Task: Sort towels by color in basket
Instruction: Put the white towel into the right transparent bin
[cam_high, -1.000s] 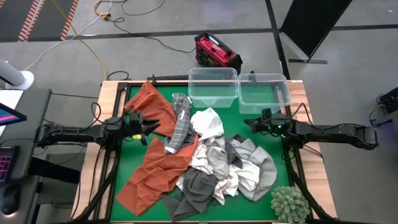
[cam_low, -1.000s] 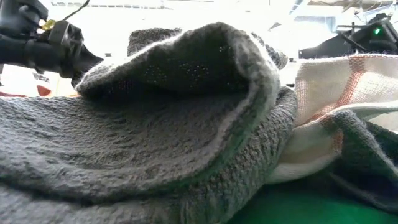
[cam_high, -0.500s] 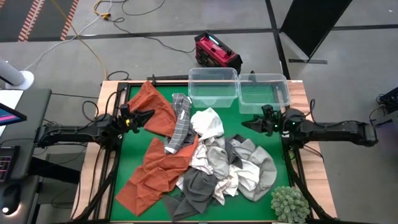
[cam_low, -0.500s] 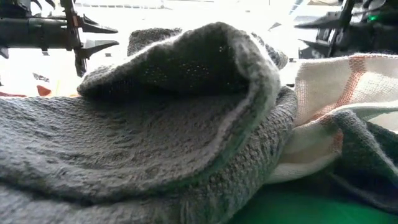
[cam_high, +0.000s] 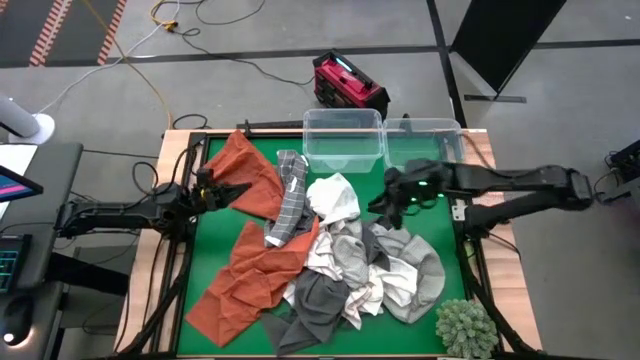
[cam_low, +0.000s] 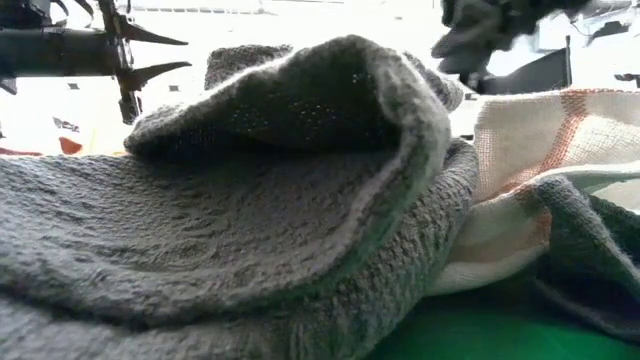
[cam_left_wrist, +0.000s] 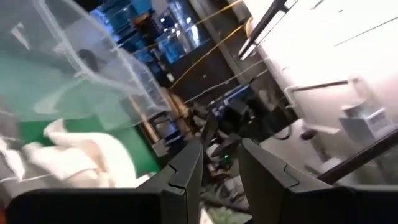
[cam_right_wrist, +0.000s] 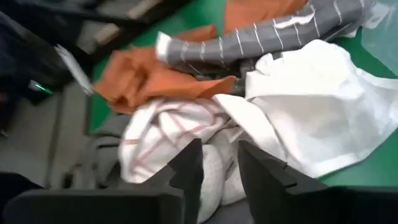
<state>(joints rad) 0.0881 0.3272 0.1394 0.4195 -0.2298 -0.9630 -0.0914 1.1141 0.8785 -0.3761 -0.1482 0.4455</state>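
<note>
The right pincer (cam_high: 385, 203) has swung in from the right edge of the desk (cam_high: 180, 160) and now hangs over the towels (cam_high: 340, 255), just beside the white towel (cam_high: 335, 197) at the far side of the heap. Its fingers are a little apart, slightly wider than a second ago, and hold nothing. That reads as the start of a pick. The left pincer (cam_high: 232, 189) has lifted a little, still over the rust-orange towel (cam_high: 250, 170); its fingers are slightly apart and empty. All the towels remain heaped across the middle of the desk, and the two clear bins (cam_high: 345, 140) at the far edge hold none, so sorting has barely begun.
</note>
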